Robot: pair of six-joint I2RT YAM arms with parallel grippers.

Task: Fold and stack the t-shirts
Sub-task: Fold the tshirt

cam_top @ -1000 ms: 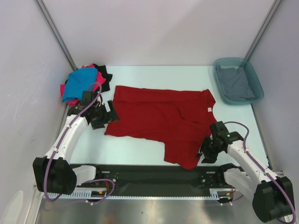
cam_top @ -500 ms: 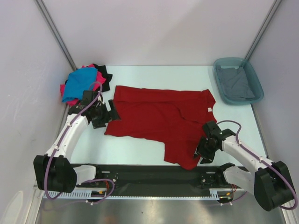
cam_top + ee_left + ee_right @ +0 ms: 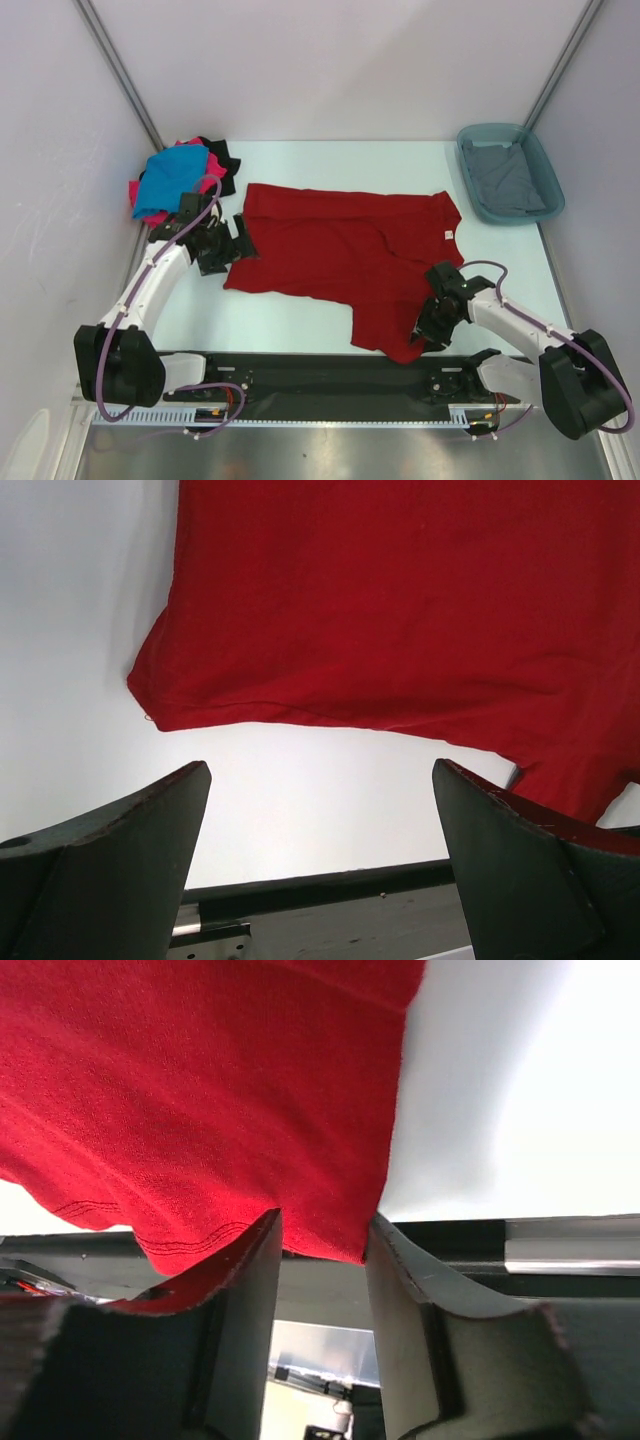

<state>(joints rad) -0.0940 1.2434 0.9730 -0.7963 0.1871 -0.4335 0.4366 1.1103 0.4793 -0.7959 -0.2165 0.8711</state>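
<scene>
A dark red t-shirt (image 3: 340, 255) (image 3: 400, 600) (image 3: 200, 1090) lies spread flat in the middle of the table. My right gripper (image 3: 425, 335) (image 3: 325, 1225) is at the end corner of its near sleeve. Its fingers stand part-way apart with that corner between them, and the cloth lies flat, not pinched. My left gripper (image 3: 238, 240) (image 3: 320, 770) is wide open at the shirt's left edge, over bare table, holding nothing. A bright blue t-shirt (image 3: 170, 180) tops a heap at the back left, with a hot pink one (image 3: 140, 207) and a black one (image 3: 222, 160) under it.
A teal tub (image 3: 478, 205) at the back right holds a grey t-shirt (image 3: 508, 178). A black rail (image 3: 320, 375) runs along the near edge, just below the red shirt's near sleeve. Walls close in on both sides.
My right arm has slid left and forward onto the end of the shirt's near sleeve, and its fingers have narrowed a little. The left arm has barely moved.
</scene>
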